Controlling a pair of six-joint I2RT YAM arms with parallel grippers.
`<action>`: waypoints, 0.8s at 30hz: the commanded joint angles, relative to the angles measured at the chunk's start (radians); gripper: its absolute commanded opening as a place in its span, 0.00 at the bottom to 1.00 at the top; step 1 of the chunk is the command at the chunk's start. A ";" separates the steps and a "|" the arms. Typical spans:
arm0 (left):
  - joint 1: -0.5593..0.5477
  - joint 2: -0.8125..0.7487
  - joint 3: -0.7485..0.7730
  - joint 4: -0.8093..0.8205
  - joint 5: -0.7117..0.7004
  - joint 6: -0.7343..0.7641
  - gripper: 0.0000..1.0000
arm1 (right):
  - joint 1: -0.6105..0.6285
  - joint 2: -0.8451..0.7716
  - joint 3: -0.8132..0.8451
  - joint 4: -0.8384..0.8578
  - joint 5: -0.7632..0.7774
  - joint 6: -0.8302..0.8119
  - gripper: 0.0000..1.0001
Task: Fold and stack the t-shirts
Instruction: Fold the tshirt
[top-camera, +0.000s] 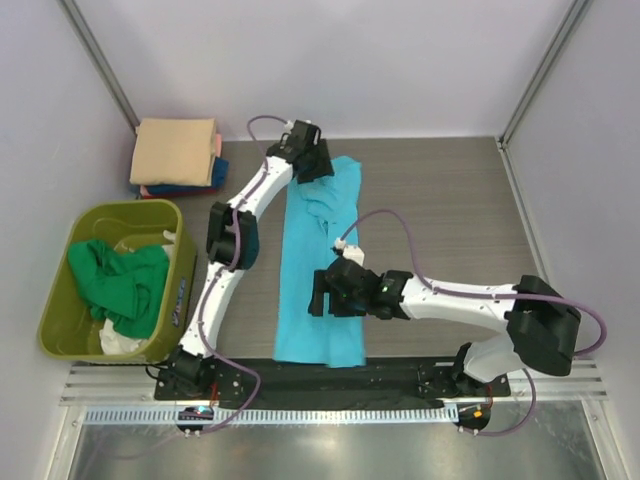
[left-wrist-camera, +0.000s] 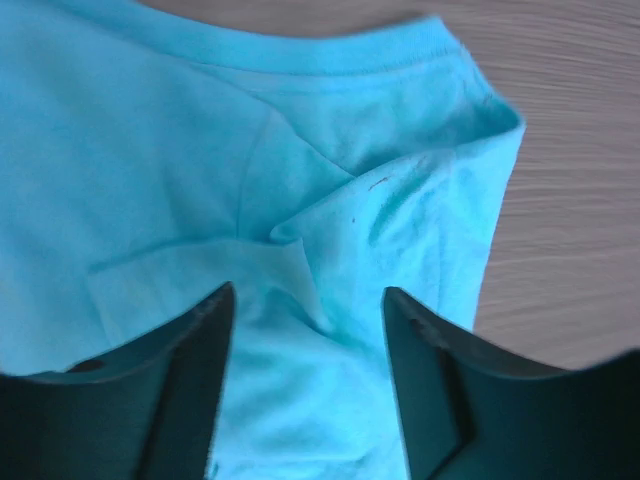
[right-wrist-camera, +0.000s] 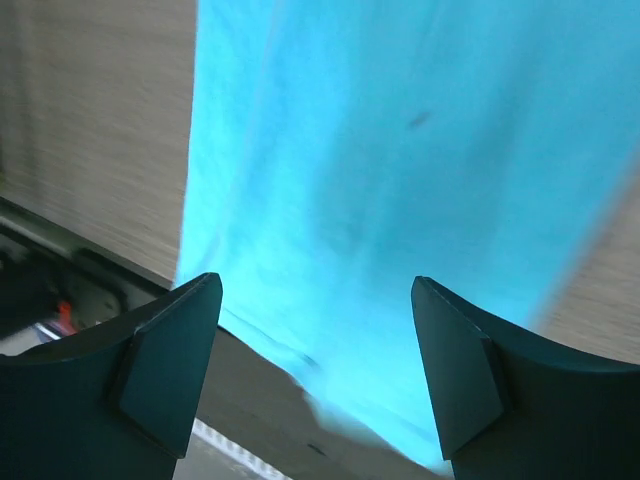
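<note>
A bright turquoise t-shirt (top-camera: 320, 270) lies as a long folded strip down the middle of the table. My left gripper (top-camera: 312, 165) is open over its far end, by the collar hem and a bunched fold (left-wrist-camera: 330, 230). My right gripper (top-camera: 322, 290) is open above the strip's near part (right-wrist-camera: 400, 180); its hem lies at the table's front edge. A stack of folded t-shirts (top-camera: 176, 155), tan on top with dark blue and red under it, sits at the back left. A green t-shirt (top-camera: 120, 285) and white cloth (top-camera: 122, 343) lie in the bin.
The olive-yellow plastic bin (top-camera: 60, 300) stands at the left front. A black rail (top-camera: 330, 380) runs along the near edge. Grey walls close in the left, back and right sides. Bare wooden tabletop (top-camera: 440, 210) lies to the right of the strip.
</note>
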 joint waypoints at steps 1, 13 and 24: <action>-0.030 0.002 0.322 -0.181 0.095 0.121 0.67 | -0.012 -0.095 0.174 -0.243 0.241 0.008 0.83; 0.006 -0.698 -0.293 -0.120 0.012 0.185 0.99 | -0.309 0.090 0.464 -0.226 0.205 -0.271 0.86; 0.002 -1.263 -1.329 0.148 0.086 -0.017 0.96 | -0.524 0.676 1.023 -0.299 0.079 -0.386 0.84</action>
